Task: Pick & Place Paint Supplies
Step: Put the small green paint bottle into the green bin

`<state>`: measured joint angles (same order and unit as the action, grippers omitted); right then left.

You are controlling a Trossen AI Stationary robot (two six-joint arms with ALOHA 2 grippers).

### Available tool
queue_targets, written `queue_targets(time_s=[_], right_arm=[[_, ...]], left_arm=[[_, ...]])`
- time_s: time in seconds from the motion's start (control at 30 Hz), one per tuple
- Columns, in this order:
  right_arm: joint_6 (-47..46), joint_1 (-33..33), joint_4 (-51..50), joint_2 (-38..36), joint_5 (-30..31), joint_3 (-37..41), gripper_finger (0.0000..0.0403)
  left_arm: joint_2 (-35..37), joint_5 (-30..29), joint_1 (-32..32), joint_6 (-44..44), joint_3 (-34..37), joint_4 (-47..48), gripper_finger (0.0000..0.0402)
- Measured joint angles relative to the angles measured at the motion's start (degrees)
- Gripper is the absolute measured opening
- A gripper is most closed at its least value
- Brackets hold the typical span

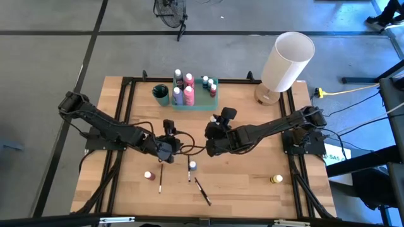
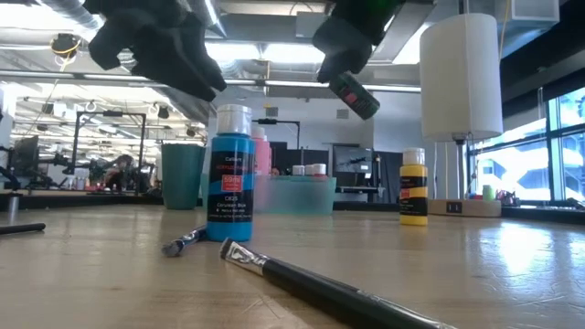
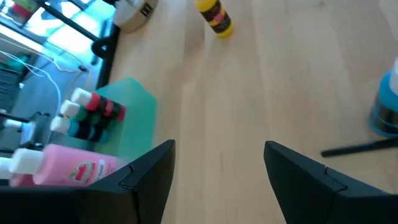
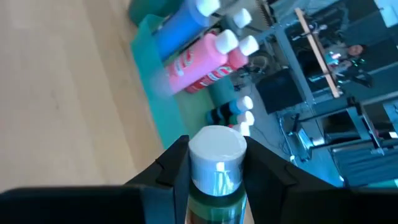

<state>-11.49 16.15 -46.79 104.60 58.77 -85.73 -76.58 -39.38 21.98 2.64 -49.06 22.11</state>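
The right gripper [image 4: 214,163] holds a white-capped paint bottle [image 4: 216,168] clamped between its fingers above the table [image 1: 252,176], short of the green tray [image 1: 197,104]. Its label is cut off; the body looks green, possibly. The left gripper [image 3: 217,168] hovers spread, holding nothing, near the blue bottle [image 2: 228,183].

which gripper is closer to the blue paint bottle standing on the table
Left. The left gripper hovers open just beside the blue bottle. The right gripper is farther off toward the tray, fingers shut on a green bottle.
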Motion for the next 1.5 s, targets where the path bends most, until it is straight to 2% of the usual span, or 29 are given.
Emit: queue_targets(time_s=[0.27, 0.4, 0.57, 0.83, 0.9, 0.97, 1.1, 1.33, 1.5], right_arm=[[-0.1, -2.6, 0.4, 0.0, -0.3, -0.4, 0.0116], [1.9, -2.7, -4.3, 0.0, 1.5, -4.9, 0.0116], [1.1, -2.7, -17.9, -0.1, 4.0, -16.4, 0.0116], [-6.6, -0.7, -41.6, -0.1, 1.0, -38.6, 0.0116], [-7.6, -0.2, -43.3, -0.2, 0.8, -43.9, 0.0116], [-6.9, 0.1, -43.4, -1.0, -3.8, -48.5, 0.0116], [-8.4, 0.5, -40.9, -5.9, -9.1, -47.1, 0.0116], [-18.9, 0.1, -43.2, -9.2, -10.2, -46.3, 0.0116], [-22.3, -1.7, -43.3, -9.0, -13.9, -46.3, 0.0116]], left_arm=[[0.0, 0.5, 0.0, -0.6, 0.0, 1.6, 0.0242], [-0.1, 0.5, 0.0, -0.9, 0.1, 2.8, 0.0242], [-0.1, 0.5, 0.1, -3.0, 0.2, 5.5, 0.0242], [-0.1, 2.3, 0.0, -5.4, 0.2, 8.0, 0.0242], [-0.1, 3.4, 0.0, -5.5, 0.2, 8.0, 0.0242], [-0.1, 3.7, 0.1, -5.6, 0.2, 8.0, 0.0242], [-0.1, 3.7, 0.0, -6.0, 0.2, 8.1, 0.0242], [-0.2, 3.9, 0.0, -6.6, 0.2, 8.1, 0.0242], [-0.2, 5.0, 0.1, -6.6, 0.2, 8.1, 0.0242]])
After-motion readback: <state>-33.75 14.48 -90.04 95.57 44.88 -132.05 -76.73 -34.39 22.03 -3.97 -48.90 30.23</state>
